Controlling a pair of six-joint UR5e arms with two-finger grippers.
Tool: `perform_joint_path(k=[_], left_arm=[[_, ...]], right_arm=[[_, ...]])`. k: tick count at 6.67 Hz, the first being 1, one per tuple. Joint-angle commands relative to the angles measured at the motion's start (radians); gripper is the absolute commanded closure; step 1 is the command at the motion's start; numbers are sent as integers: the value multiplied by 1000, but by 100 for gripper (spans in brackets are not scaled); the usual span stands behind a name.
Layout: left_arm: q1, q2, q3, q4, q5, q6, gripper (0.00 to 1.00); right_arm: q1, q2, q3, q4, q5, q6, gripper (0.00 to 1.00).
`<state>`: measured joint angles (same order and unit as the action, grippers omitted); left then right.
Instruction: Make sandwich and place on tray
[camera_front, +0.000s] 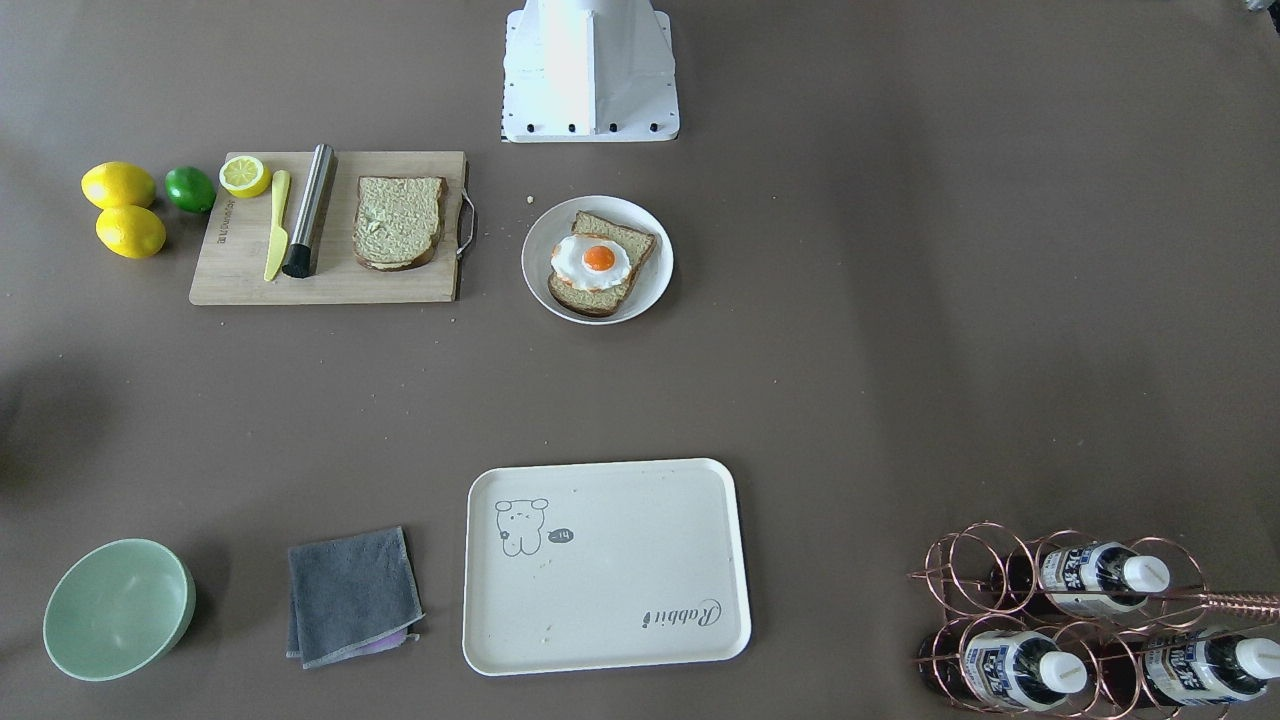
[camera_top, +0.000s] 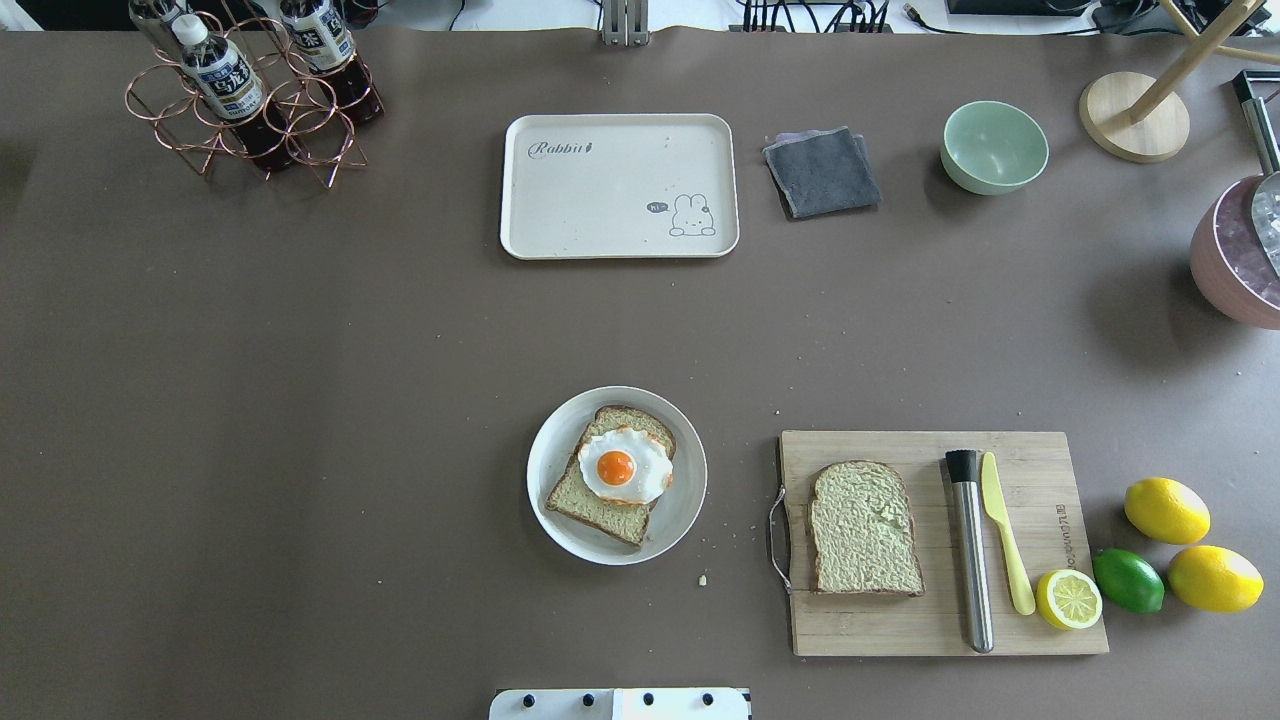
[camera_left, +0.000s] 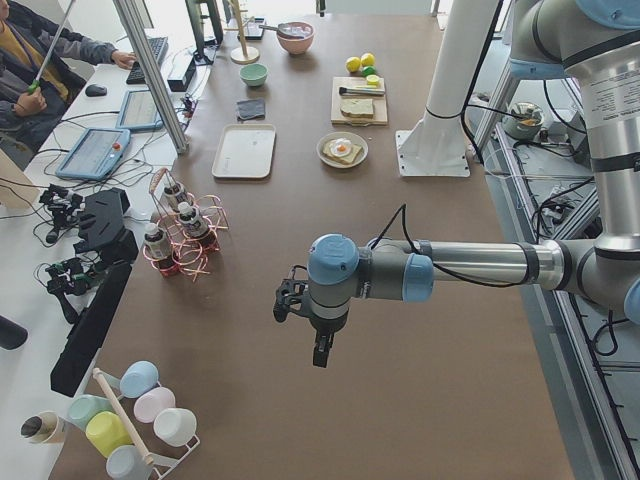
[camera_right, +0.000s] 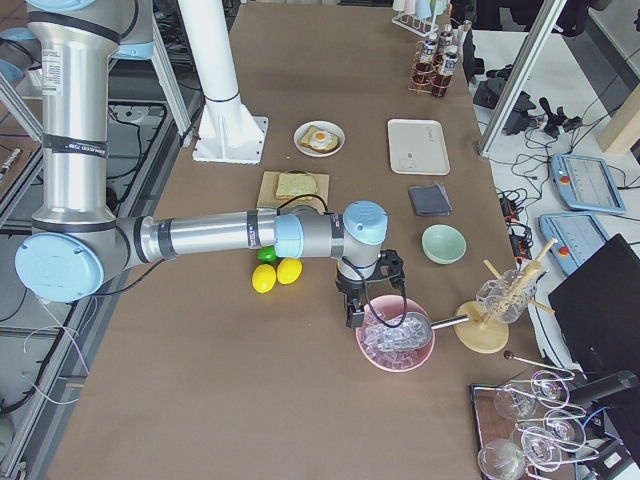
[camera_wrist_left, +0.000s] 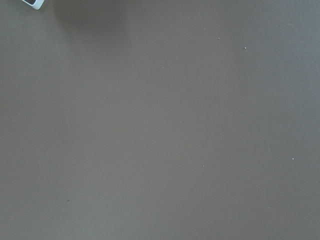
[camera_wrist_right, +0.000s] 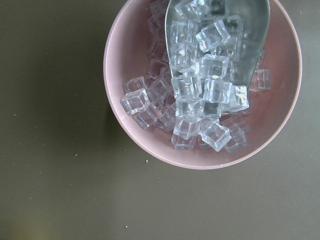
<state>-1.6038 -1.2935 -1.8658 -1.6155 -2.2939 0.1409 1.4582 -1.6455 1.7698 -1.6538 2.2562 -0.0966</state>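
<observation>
One bread slice (camera_top: 600, 505) with a fried egg (camera_top: 622, 467) on top lies on a round white plate (camera_top: 560, 440) near the robot base. A second bread slice (camera_top: 863, 528) lies bare on the wooden cutting board (camera_top: 1040, 470). The cream tray (camera_top: 600, 200) sits empty at the far side of the table. My left gripper (camera_left: 318, 350) hangs over bare table far from the food, seen only in the exterior left view. My right gripper (camera_right: 352, 318) hangs beside a pink ice bowl (camera_right: 395, 345), seen only in the exterior right view. I cannot tell whether either is open or shut.
On the board lie a steel muddler (camera_top: 970, 550), a yellow knife (camera_top: 1003, 530) and a half lemon (camera_top: 1068, 599). Two lemons (camera_top: 1166, 510) and a lime (camera_top: 1128, 580) sit beside it. A grey cloth (camera_top: 822, 172), green bowl (camera_top: 994, 147) and bottle rack (camera_top: 250, 100) stand at the far side.
</observation>
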Motion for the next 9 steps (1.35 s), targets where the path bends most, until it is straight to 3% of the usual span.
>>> perform_joint_path(k=[1,9], left_arm=[[-21,-10,-12,-3,-1,-1,3],[-45,-17,-26,2,-51,-3,3]], right_arm=[[4,7,-7,0,-1,2,0],[46,15,5,3,14,0,0]])
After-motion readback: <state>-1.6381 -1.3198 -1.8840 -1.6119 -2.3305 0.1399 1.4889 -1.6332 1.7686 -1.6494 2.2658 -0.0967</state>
